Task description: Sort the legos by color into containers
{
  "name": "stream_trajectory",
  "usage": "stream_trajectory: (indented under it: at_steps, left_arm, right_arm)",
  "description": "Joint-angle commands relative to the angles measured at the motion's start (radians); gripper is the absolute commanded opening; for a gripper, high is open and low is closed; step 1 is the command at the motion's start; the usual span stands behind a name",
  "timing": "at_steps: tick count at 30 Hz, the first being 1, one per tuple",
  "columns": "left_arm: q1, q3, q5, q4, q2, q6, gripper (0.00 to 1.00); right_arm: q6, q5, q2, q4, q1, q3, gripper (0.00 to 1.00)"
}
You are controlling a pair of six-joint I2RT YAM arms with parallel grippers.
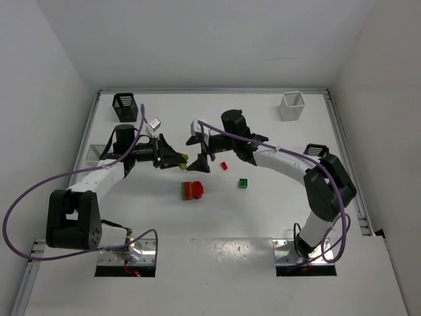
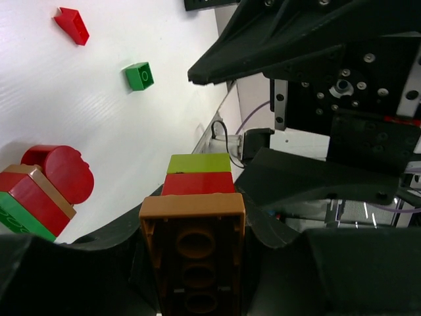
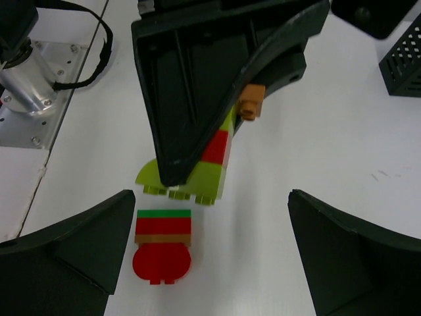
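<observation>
Step in hand: splitting a mixed-colour stack so its pieces can be sorted. No brick is seen inside any basket from above.

Left gripper (image 1: 176, 158) is clamped on the held stack (image 2: 196, 217), raised over the mid table. The fingers pinch the brown end, and the red and yellow-green layers stick out toward the other arm.

Right gripper (image 1: 200, 162) faces it with jaws spread wide and nothing in them. In the right wrist view its fingers (image 3: 79, 243) sit well to either side of the stack's free end. No contact is visible. In the left wrist view one finger looks close to the yellow-green end, but I can't tell if it touches.

Next move, my guess: the right gripper lines up on the yellow-green end and closes on that layer only. Then the arms pull or twist apart. The risk is grabbing the red layer too, or slipping off.

On the table:
- second stack (image 1: 192, 190), red and green with a brown layer, just in front of the grippers
- small red brick (image 1: 223, 166)
- green brick (image 1: 243, 183)

Baskets are well apart from the action:
- black basket (image 1: 125, 103), far left
- white basket (image 1: 291, 105), far right
- another black basket (image 1: 317, 151), right edge, partly hidden by the arm
- another white basket (image 1: 94, 153), left edge, partly hidden by the arm
</observation>
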Motion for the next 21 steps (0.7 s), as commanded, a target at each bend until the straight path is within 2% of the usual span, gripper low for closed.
stream_trajectory:
  at_steps: [1, 14, 17, 20, 21]
  left_arm:
    - [-0.013, -0.001, 0.017, 0.023, -0.001, -0.013, 0.07]
    - [-0.013, 0.008, 0.008, 0.023, -0.001, -0.004, 0.07]
    - [-0.013, 0.008, 0.008, 0.023, -0.01, 0.005, 0.07]
    - [-0.013, -0.001, 0.008, 0.023, -0.02, 0.006, 0.07]
    - [-0.013, -0.001, -0.001, 0.023, -0.02, 0.006, 0.07]
  right_arm:
    - [-0.037, -0.004, 0.022, 0.056, 0.028, 0.073, 1.0]
    - [-0.037, 0.033, 0.05, 0.026, 0.075, 0.091, 1.0]
    - [-0.026, 0.046, 0.05, 0.017, 0.075, 0.091, 0.92]
    - [-0.014, 0.055, 0.059, 0.017, 0.075, 0.091, 0.79]
    - [-0.014, 0.067, 0.059, 0.017, 0.075, 0.091, 0.71]
